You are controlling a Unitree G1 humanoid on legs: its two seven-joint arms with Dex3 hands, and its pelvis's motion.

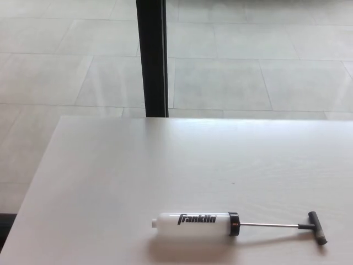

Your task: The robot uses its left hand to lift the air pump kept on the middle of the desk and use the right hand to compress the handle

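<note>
Here, neither my left hand nor my right hand shows in the head view, so I cannot tell how their fingers stand. Starting at the left, the white desk (pixel 99 182) lies bare beside the pale tiled floor (pixel 60 61). Behind the desk's far edge a black post (pixel 151 55) stands upright. Toward the near edge, right of centre, the air pump (pixel 193 223) lies flat on its side: a white barrel printed "Franklin", then a black collar, then a thin metal rod (pixel 270 224) drawn out rightward, ending in the dark T-shaped handle (pixel 317 227).
</note>
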